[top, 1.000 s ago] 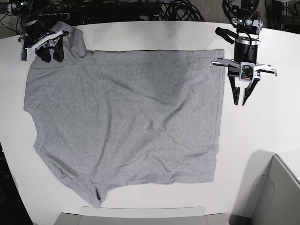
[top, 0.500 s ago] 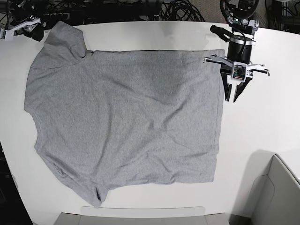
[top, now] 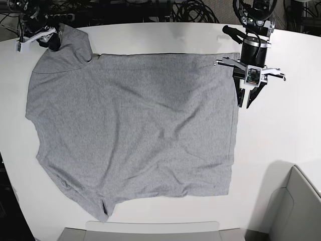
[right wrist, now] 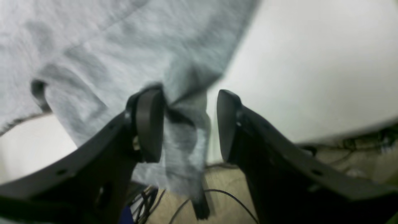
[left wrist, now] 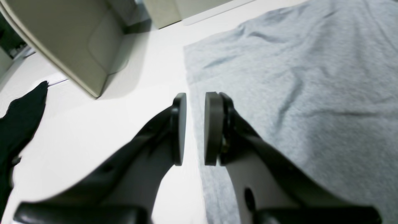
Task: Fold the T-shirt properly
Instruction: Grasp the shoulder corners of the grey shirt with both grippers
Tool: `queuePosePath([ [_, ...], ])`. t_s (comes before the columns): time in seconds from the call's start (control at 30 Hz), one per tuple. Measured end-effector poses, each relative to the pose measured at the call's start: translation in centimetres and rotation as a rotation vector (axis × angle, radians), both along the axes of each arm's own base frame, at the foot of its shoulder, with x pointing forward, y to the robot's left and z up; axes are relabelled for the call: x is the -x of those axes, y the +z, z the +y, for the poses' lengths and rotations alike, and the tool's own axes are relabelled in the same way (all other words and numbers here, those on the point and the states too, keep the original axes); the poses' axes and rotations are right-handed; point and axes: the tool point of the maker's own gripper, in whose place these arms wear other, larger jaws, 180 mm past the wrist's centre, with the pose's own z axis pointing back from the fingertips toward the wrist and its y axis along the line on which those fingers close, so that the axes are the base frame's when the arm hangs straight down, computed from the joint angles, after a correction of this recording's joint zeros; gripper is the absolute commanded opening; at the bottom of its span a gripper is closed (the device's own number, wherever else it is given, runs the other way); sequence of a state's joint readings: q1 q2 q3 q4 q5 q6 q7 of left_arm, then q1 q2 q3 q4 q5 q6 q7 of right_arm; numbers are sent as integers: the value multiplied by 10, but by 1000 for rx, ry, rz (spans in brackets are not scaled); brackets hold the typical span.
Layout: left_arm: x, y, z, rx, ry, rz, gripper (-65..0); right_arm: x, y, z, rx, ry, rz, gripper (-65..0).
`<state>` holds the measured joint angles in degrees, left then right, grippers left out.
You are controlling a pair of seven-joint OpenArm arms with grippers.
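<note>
The grey T-shirt (top: 135, 130) lies spread flat on the white table (top: 281, 130), plain side up, with one sleeve pointing to the far left corner. My left gripper (top: 244, 104) hovers over the shirt's right-hand hem. In the left wrist view the T-shirt's (left wrist: 295, 77) hem edge runs under the left gripper (left wrist: 193, 129), whose pads stand a narrow gap apart with nothing between them. My right gripper (top: 50, 41) is at the sleeve tip. In the blurred right wrist view the right gripper (right wrist: 189, 124) is partly open, with T-shirt (right wrist: 124, 46) sleeve cloth bunched between its fingers.
A beige bin (top: 296, 206) stands at the near right corner and also shows as the beige bin (left wrist: 71, 40) in the left wrist view. A flat grey tray (top: 150, 231) lies along the near edge. Cables (top: 195, 10) run behind the table's far edge.
The left gripper has shifted left from bare table onto the hem edge. The right gripper left the sleeve, swung out past the table corner, and came back to the sleeve tip.
</note>
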<state>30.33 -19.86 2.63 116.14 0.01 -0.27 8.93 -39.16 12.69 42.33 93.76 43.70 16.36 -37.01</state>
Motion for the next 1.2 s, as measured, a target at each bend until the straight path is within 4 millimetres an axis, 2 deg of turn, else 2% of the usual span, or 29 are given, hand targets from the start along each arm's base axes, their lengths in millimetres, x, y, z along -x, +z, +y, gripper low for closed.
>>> queuePosePath([
  [0.1,0,0,1,-1,3,2,-531,-1,0,0,2,2,-7,-370],
  [0.2,4,-17,6,31,50,97,-528,-4,0,3,7,39,2,-370],
  [0.27,4,-26,9,153,105,153,-503,-5,0,3,7,41,-1,-370],
  [0.33,2,-30,16,362,162,199,-464,-5,0,4,7,44,-1,-370],
  [0.43,10,-36,43,697,270,308,-441,-5,0,4,9,48,0,-370],
  [0.5,19,-41,59,828,307,378,-441,-4,0,4,8,48,2,-370],
  [0.57,25,-50,73,856,353,446,-440,-4,0,4,8,48,2,-370],
  [0.63,24,-59,78,874,367,495,-440,-3,0,4,8,47,5,-370],
  [0.77,28,-78,69,918,364,578,-440,-4,0,4,8,48,4,-370],
  [0.9,51,-105,50,923,357,700,-441,-4,0,4,8,49,3,-370],
  [1.03,72,-137,60,947,443,778,-442,-4,0,4,9,52,7,-370],
  [1.2,79,-144,61,952,451,793,-442,-4,2,0,25,70,20,-370],
])
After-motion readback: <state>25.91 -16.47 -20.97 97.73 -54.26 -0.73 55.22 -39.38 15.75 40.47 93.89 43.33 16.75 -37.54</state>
